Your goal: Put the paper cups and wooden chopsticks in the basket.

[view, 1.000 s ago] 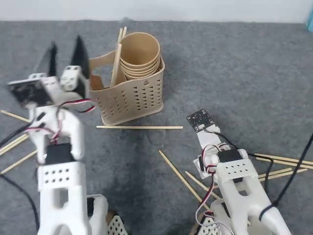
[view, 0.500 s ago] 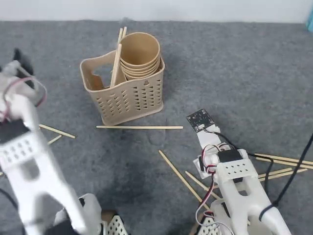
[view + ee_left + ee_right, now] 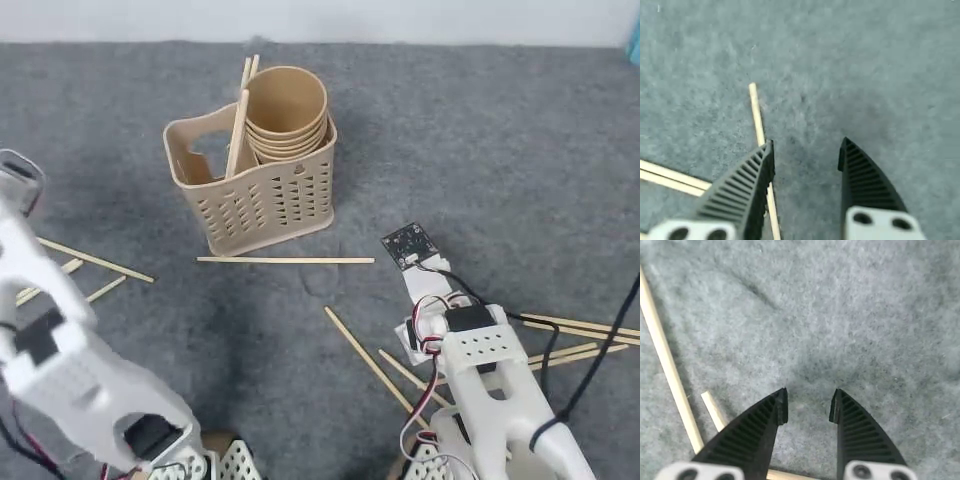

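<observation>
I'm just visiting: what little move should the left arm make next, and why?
Probably slide the left gripper a little sideways, so that the chopstick sits in its gap, then lower. Its jaws stand open over the mat, but the chopstick runs beneath one of them rather than between them. The cups are in the basket already.

Grey felt table cover (image 3: 500, 140), pale wall strip (image 3: 400, 20) along its far edge

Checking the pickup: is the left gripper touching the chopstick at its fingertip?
No. In the left wrist view the open left gripper has one finger overlapping the chopstick, but it is still above it.
</observation>
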Controlling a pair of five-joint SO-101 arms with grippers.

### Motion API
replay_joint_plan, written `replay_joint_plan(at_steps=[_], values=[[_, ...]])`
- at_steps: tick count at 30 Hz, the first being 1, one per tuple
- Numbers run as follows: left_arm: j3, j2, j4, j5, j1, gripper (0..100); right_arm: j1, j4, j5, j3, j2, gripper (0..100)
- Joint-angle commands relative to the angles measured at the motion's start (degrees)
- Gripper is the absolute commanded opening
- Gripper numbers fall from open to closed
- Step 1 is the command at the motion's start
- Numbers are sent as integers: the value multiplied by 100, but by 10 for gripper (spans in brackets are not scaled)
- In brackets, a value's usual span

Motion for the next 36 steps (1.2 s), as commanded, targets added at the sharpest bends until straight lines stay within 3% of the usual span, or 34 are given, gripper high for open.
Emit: replay_joint_plan(at_steps=[1, 8, 18, 31, 36], values=[[-1314, 976, 571, 79, -35, 203, 31, -92, 26, -35, -145, 154], [-3029, 2453, 1758, 79, -114, 203, 31, -92, 26, -35, -136, 154], [-5182, 3833, 2857, 35, -589, 202, 31, -92, 26, -35, -154, 154], [-7415, 5732, 2980, -273, -387, 202, 31, -84, 26, -35, -163, 154], [-8655, 6127, 3631, -273, -229, 201, 31, -66, 26, -35, -163, 154]])
